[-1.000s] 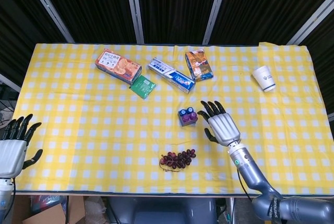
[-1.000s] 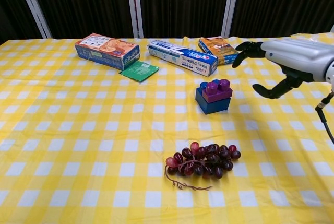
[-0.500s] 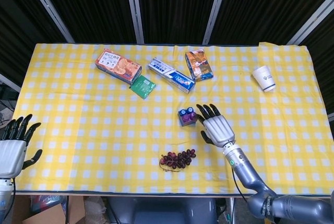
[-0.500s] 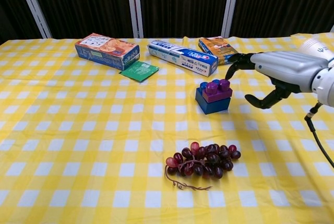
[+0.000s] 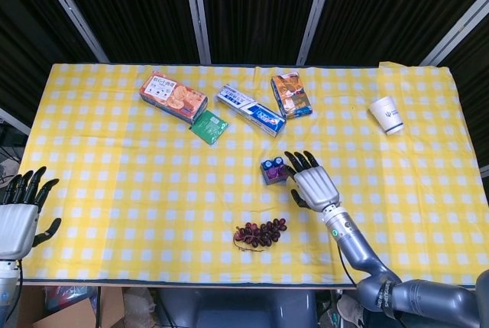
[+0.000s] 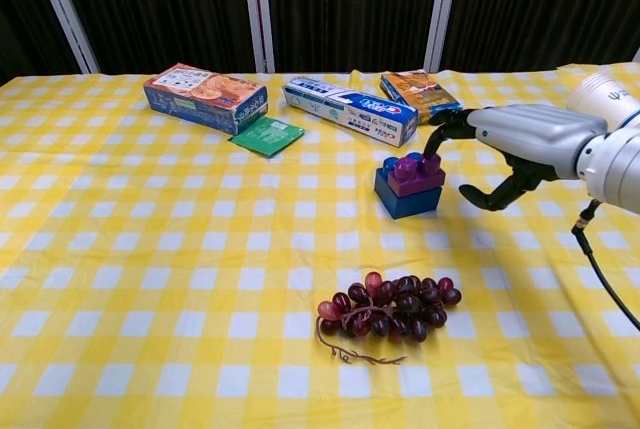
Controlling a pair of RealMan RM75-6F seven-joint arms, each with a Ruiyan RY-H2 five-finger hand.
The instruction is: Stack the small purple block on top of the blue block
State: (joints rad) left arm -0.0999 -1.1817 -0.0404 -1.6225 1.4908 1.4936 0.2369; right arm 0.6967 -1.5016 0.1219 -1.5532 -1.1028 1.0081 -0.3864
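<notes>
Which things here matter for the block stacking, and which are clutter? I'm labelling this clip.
Job:
purple block
blue block
right hand

Lying about:
grapes
toothpaste box
cracker box
orange packet
green packet
paper cup
left hand

The small purple block sat on top of the blue block near the table's centre. My right hand lay just beside it at three o'clock. Grapes lay at six o'clock, boxes in a row at twelve. My left hand hung off the table's near left corner.
</notes>
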